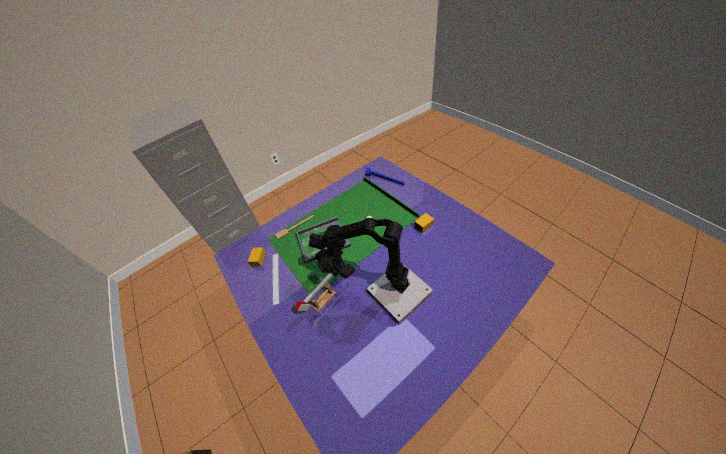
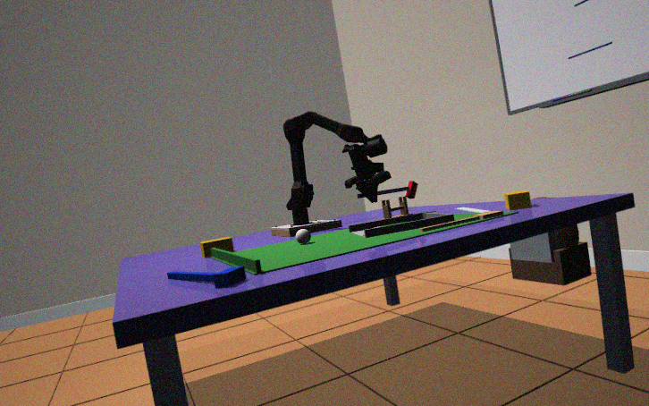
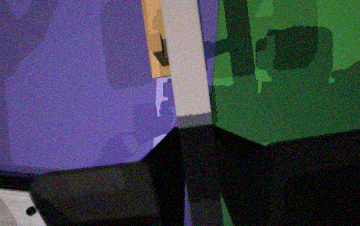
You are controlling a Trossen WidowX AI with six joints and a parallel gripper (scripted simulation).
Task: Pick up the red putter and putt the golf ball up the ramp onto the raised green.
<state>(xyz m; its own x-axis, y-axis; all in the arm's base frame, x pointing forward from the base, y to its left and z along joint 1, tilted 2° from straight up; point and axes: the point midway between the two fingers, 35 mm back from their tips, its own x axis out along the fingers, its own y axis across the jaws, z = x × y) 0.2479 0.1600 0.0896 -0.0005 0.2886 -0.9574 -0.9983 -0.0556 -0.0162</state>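
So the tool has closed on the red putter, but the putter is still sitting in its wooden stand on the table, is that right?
Not quite. The tool has closed on the red putter, but the putter is no longer in its wooden stand. The exterior view shows it held roughly level in the air above the stand, clear of it.

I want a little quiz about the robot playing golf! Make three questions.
1. True or false: the gripper is shut on the putter.
2. Where is the ball? A) on the green mat B) on the floor C) in the gripper
3. Fill in: the putter's head is coloured ____.

Key: 1 true, the putter hangs above its wooden stand. 2 A. 3 red.
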